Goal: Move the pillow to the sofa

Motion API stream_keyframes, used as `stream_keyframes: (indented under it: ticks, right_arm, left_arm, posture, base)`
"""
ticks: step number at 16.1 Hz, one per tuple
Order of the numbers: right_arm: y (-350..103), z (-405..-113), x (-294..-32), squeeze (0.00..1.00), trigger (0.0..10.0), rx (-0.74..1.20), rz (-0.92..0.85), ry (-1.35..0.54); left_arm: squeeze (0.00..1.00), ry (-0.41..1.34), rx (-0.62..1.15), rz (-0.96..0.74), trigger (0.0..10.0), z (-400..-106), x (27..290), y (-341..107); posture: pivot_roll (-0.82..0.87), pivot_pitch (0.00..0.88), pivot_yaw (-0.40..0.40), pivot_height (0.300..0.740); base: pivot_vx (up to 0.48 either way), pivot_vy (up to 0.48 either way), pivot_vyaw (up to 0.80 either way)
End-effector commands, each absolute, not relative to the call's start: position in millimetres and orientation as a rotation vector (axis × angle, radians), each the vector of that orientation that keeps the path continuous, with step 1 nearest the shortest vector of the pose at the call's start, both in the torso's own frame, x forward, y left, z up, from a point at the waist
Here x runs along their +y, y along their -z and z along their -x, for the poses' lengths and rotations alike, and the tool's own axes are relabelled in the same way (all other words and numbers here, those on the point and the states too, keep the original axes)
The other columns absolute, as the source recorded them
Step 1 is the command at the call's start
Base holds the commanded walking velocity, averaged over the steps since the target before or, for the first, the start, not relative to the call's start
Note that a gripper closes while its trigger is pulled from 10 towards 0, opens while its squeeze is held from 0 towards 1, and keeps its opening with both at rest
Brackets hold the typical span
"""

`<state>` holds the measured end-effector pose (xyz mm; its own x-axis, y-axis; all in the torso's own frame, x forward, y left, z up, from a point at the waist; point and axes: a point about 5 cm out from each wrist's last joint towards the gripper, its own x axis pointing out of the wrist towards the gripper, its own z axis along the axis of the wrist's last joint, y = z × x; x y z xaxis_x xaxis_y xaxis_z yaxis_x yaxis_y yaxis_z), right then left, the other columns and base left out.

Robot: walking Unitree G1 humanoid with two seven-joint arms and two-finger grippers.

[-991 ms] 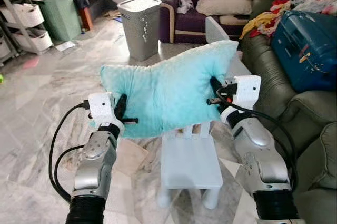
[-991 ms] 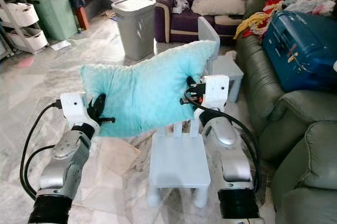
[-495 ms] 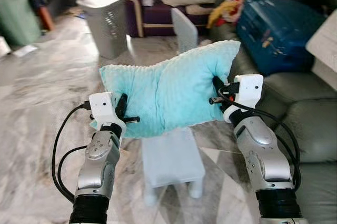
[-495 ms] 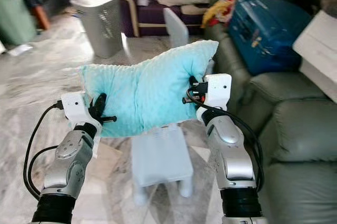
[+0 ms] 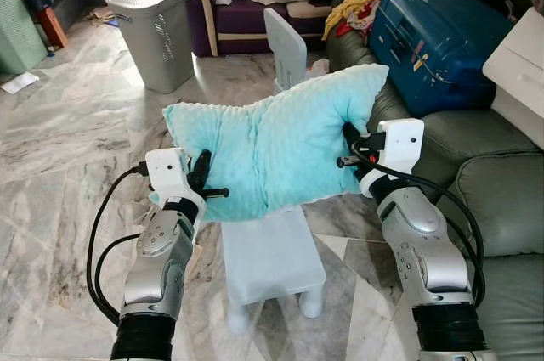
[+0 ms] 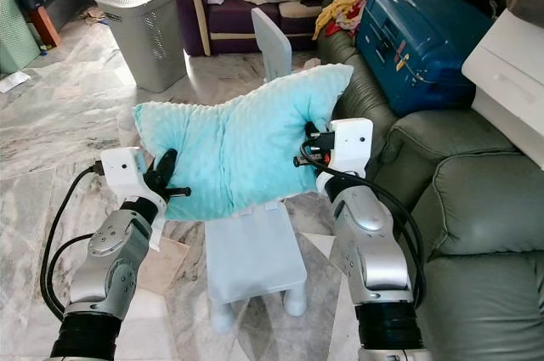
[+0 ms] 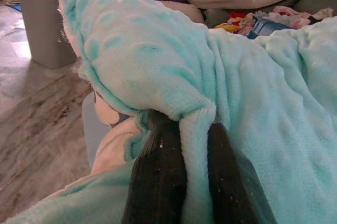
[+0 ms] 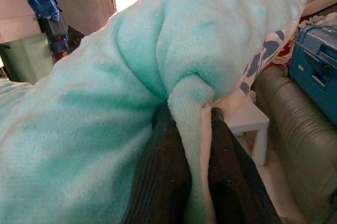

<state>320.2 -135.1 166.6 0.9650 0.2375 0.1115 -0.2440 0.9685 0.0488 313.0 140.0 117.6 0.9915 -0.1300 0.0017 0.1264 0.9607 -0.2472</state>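
A fluffy turquoise pillow hangs in the air between my two arms, over a small pale blue stool. My left gripper is shut on its left edge; in the left wrist view the black fingers pinch a fold of the fabric. My right gripper is shut on its right edge, and the right wrist view shows the fingers clamped on a bunched corner. The green leather sofa lies to my right.
The stool stands right below the pillow. A blue suitcase and a clothes heap lie on the far part of the sofa. A white box juts in at the right. A grey laundry basket and a purple sofa stand behind.
The camera has turned to the right, so more of the green sofa has come into view. Both grippers keep the same hold on the pillow.
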Motion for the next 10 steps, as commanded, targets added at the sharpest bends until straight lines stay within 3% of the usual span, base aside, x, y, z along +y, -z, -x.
stream_keyframes:
  ticks: [1, 5, 10]
  right_arm:
    - [-178.7, -321.0, -131.3, 0.00, 10.0, -0.146, -0.056, -0.265]
    - [-178.9, -320.8, -130.8, 0.00, 10.0, -0.151, -0.057, -0.266]
    - [-178.0, -318.8, -129.5, 0.00, 10.0, -0.157, -0.060, -0.271]
  left_arm:
    - [0.00, 0.158, 0.007, 0.244, 10.0, -315.5, 135.8, -121.8]
    - [0.00, 0.159, 0.008, 0.246, 10.0, -315.5, 136.0, -121.9]
    - [0.00, 0.185, 0.031, 0.266, 10.0, -314.5, 131.9, -119.0]
  posture:
    - [-0.17, 0.000, 0.021, 0.740]
    - [-0.17, 0.000, 0.022, 0.740]
    - [-0.17, 0.000, 0.023, 0.740]
  base:
    - [0.000, 0.000, -0.80]
    - [0.000, 0.000, -0.80]
    - [0.000, 0.000, 0.00]
